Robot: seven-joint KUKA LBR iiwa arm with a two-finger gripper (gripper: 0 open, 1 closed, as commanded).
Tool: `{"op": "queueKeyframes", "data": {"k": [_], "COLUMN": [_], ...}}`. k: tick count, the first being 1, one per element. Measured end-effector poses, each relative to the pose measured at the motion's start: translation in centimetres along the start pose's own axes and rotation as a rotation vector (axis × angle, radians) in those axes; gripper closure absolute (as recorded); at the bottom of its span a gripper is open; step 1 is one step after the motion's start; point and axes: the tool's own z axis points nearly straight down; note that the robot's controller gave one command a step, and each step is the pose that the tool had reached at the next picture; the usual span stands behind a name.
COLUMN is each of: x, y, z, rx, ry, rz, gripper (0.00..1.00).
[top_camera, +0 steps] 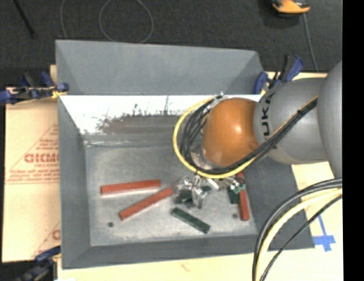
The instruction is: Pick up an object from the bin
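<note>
- Upper red bar (130, 187): long, flat and red-brown. It lies nearly level on the floor of the bin (73, 174), left of the middle.
- Lower red bar (145, 202): same kind, slanted with its right end higher. That end lies just below the upper bar's right end and near the gripper (193, 193).
- Dark green bar (191, 220): short and flat, slanting down to the right, just in front of the gripper.
- Small dark piece (183, 199): lies at the gripper, partly hidden; its shape cannot be told.
- Right red bar (244, 206): lies nearly upright in the view by the right wall, with its upper end hidden.
- Green piece (234, 192): small and partly hidden, just beside the right red bar's upper end.
</note>
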Motion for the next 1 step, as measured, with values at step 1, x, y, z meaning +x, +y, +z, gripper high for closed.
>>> {"op": "queueKeyframes", "data": {"k": [1], "x": [-0.3], "y": [-2.08], "z": [-10.52], "rx": [0.006], "ry": [-0.006], "rz": [0.029], "gripper": [1.0]}}
